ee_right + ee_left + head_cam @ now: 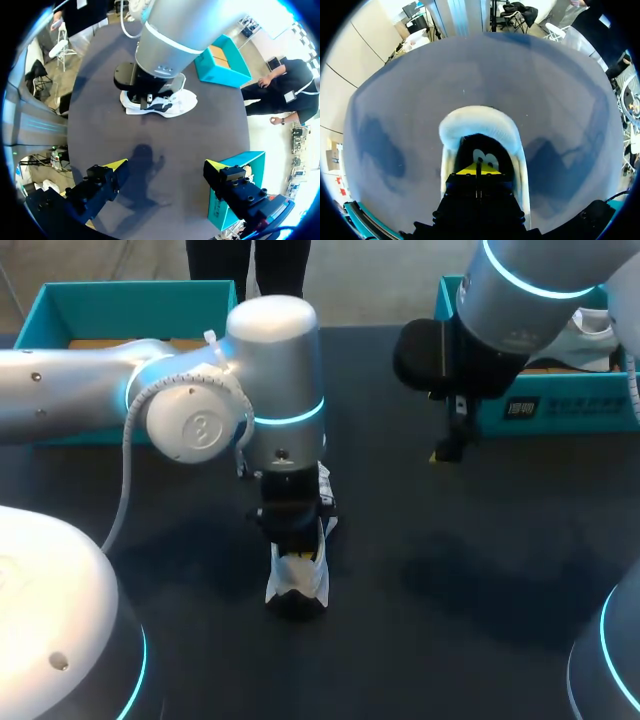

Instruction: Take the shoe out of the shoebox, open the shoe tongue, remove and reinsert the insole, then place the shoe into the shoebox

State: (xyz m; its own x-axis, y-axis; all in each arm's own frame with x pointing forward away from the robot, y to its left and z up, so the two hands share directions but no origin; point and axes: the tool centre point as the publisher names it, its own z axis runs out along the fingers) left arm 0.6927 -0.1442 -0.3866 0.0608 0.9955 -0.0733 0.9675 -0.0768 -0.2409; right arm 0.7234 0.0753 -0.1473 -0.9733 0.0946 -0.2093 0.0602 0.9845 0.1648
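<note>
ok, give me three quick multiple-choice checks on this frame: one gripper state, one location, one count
1. Right gripper is: A open, nothing between its fingers; B shut on a lace; C shut on a cloth.
2. The white shoe at the left gripper is: A in the right gripper; B on the table; C on a shelf.
3. Teal boxes on the table: A three; B one; C two.

Answers:
1 A, the right wrist view shows its yellow tips far apart over bare table.
2 B, the head view shows it resting on the dark top under the left arm.
3 C, one sits back left and one back right.
</note>
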